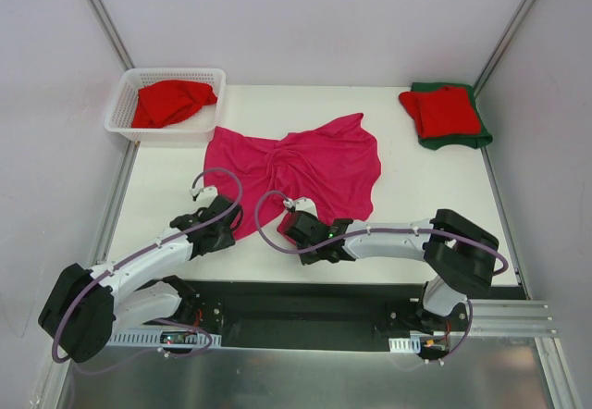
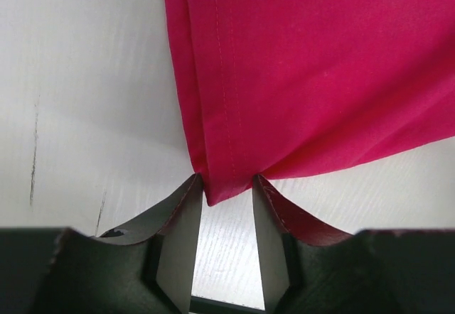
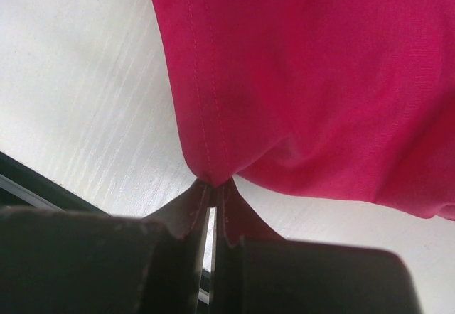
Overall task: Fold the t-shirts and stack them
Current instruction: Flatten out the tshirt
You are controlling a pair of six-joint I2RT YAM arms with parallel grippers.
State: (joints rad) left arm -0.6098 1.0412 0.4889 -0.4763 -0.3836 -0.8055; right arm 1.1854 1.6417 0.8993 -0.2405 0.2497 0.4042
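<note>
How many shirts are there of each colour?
Pink shirt: 1
Red shirts: 2
Green shirt: 1
Total: 4

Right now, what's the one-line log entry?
left hand: open around pink t-shirt corner | right hand: shut on its hem | stack: red t-shirt on green t-shirt
</note>
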